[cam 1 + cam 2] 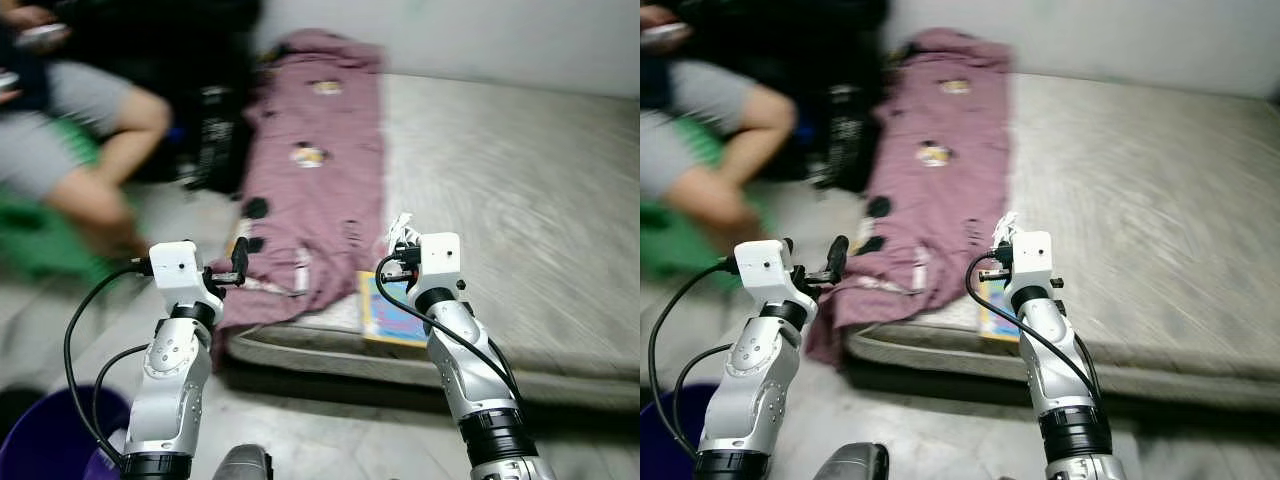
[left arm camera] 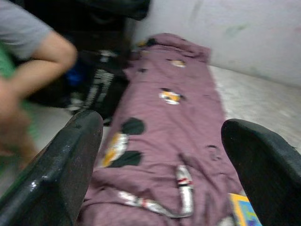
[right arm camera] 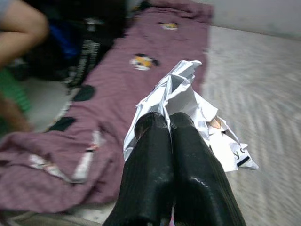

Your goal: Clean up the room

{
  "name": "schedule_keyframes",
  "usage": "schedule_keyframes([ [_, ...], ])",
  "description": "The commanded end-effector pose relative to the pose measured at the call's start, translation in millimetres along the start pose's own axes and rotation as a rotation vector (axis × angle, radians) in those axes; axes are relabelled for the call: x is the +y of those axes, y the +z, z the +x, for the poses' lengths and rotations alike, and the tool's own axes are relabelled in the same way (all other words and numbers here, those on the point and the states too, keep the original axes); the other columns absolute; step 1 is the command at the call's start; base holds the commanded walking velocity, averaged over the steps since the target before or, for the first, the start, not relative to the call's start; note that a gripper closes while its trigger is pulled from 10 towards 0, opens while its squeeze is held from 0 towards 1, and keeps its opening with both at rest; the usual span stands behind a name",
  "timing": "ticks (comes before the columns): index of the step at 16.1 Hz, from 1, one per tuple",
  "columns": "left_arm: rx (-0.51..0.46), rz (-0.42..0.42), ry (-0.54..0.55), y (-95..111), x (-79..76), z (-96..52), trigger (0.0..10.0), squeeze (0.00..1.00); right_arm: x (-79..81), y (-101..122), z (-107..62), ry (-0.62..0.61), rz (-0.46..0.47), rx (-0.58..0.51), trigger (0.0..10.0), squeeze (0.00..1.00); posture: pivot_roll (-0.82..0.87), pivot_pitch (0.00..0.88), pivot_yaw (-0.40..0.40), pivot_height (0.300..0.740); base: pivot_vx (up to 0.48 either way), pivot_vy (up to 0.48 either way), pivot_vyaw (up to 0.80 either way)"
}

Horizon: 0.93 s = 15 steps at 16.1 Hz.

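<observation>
The right gripper (image 3: 170,123) has its two black fingers pressed together on a crumpled white wrapper (image 3: 188,106), pinched near its lower edge so the bulk of the paper stands up past the fingertips; it is held above the near edge of the grey mattress (image 1: 520,190), lifted off the surface, which suggests it has been collected as litter and is waiting to be carried away. The left gripper (image 2: 160,155) is spread wide and holds nothing, its fingers framing the purple blanket (image 1: 310,170) that runs along the left side of the mattress from the far wall to the near edge, where it spills over onto the floor. Just beside the blanket's near right corner, a colourful book (image 1: 388,315) lies flat at the mattress edge, directly beneath the right arm. A purple bin (image 1: 50,440) sits on the floor at near left, close by the left arm; it looks the probable destination for the wrapper, so the next move would call for a turn leftward and down. A seated person (image 1: 70,150) occupies the far left, legs drawn toward a dark bag (image 1: 215,135) resting against the mattress side. The views are blurred, so finer print on the wrapper cannot be read. In my judgement the blanket and book remain to be tidied, and the open left gripper is placed well to take the blanket.
</observation>
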<state>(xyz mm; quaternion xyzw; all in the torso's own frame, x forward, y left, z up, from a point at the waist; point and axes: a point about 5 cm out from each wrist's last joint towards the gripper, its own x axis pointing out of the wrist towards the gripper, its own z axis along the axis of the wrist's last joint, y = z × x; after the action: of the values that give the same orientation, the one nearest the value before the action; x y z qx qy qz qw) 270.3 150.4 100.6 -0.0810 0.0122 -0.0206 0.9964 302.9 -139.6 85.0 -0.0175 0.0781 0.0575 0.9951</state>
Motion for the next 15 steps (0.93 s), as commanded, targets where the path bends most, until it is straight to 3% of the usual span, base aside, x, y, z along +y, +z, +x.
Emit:
schedule_keyframes([
  [1, -0.007, 0.008, -0.008, 1.4, -2.2, 1.1, 10.0, 0.00, -1.7, 5.2, 1.0, -0.003, -0.009, -0.019, 10.0, 0.00, 0.10, 0.000, -0.021, 0.740, 0.000, 0.000, 0.80],
  [15, -0.013, 0.010, -0.002, 2.5, -1.9, 2.8, 10.0, 0.00, -0.6, 6.4, 3.5, 0.009, -0.001, -0.025, 10.0, 0.00, 0.10, 0.000, -0.024, 0.740, 0.000, 0.000, 0.80],
])
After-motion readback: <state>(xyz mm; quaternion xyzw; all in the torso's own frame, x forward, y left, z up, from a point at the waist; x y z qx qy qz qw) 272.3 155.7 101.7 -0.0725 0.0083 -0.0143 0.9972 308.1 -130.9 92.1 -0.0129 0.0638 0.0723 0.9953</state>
